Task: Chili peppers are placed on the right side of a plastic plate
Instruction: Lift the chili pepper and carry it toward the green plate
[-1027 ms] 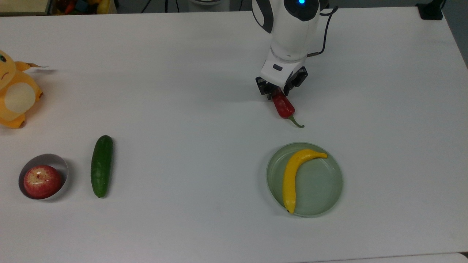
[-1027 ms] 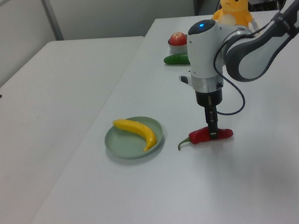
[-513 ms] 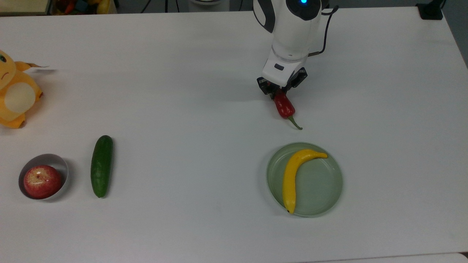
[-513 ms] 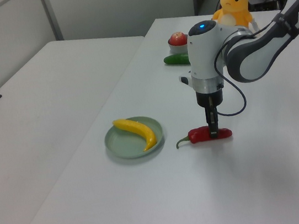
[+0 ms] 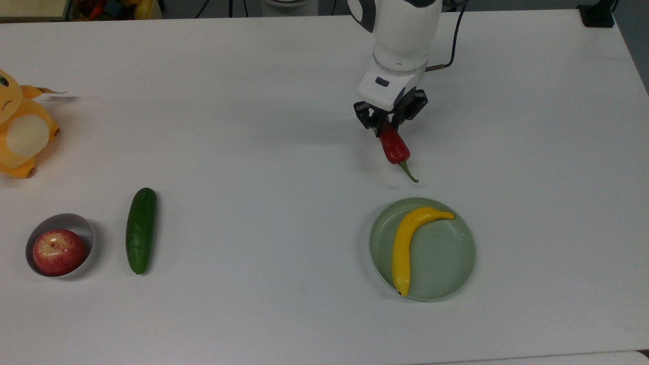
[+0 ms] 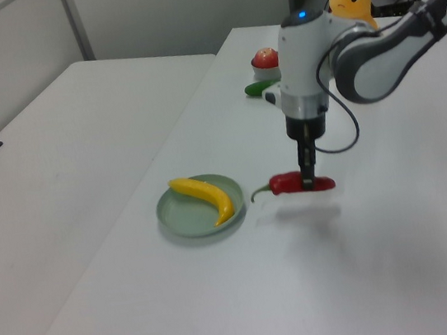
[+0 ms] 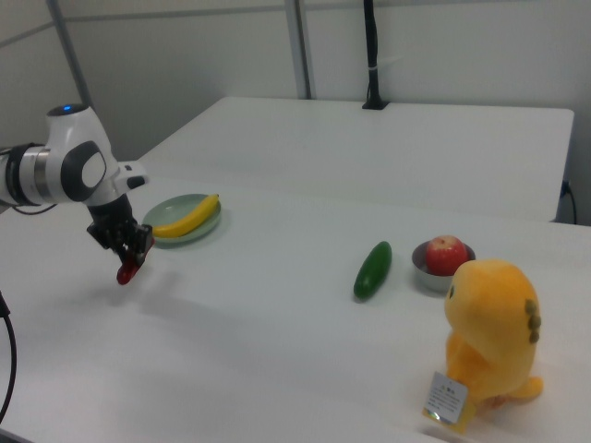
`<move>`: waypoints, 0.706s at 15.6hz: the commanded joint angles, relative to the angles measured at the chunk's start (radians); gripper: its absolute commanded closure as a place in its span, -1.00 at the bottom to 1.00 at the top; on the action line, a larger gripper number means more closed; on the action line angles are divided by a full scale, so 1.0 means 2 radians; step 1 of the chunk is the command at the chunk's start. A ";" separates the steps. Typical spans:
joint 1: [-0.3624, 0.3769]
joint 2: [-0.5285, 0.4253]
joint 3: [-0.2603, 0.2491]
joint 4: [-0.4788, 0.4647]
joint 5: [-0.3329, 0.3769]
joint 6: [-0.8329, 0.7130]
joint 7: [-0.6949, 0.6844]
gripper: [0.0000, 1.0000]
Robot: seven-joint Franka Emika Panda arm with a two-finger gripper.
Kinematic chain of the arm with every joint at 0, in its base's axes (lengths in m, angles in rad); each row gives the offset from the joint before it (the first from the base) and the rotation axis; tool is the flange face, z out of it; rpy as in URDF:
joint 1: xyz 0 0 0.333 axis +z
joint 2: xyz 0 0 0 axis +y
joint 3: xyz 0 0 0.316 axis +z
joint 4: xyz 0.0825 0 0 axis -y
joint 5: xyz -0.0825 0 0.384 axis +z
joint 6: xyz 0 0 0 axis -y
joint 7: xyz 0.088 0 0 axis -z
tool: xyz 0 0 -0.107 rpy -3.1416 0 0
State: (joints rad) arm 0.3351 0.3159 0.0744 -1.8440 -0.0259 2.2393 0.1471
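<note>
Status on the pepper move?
Claw shut on chili pepper, lifted clear of table. Plastic plate holds a banana. Nothing between pepper and plate.

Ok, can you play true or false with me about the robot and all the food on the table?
1. The robot's hand is holding the red chili pepper. True.
2. The chili pepper is lying on the table. False: in the left view it hangs above the table with its shadow underneath.
3. A banana lies in the green plate. True.
4. The apple sits in the green plate. False: it sits in a small grey bowl.
5. The cucumber lies beside the bowl. True.
6. The orange plush toy is inside the plate. False: it sits on the table, far from the plate.
</note>
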 commanded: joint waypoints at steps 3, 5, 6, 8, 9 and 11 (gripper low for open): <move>-0.019 -0.008 -0.036 0.045 0.033 0.014 0.003 1.00; -0.042 0.002 -0.038 0.063 0.039 0.015 -0.001 1.00; -0.052 0.013 -0.038 0.072 0.037 0.016 -0.004 1.00; -0.069 0.033 -0.038 0.088 0.037 0.047 -0.008 1.00; -0.075 0.041 -0.038 0.088 0.037 0.071 -0.008 1.00; -0.082 0.062 -0.038 0.090 0.031 0.111 -0.011 1.00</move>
State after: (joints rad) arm 0.1841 0.3604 -0.0012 -1.7002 0.0309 2.3547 0.1434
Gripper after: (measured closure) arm 0.670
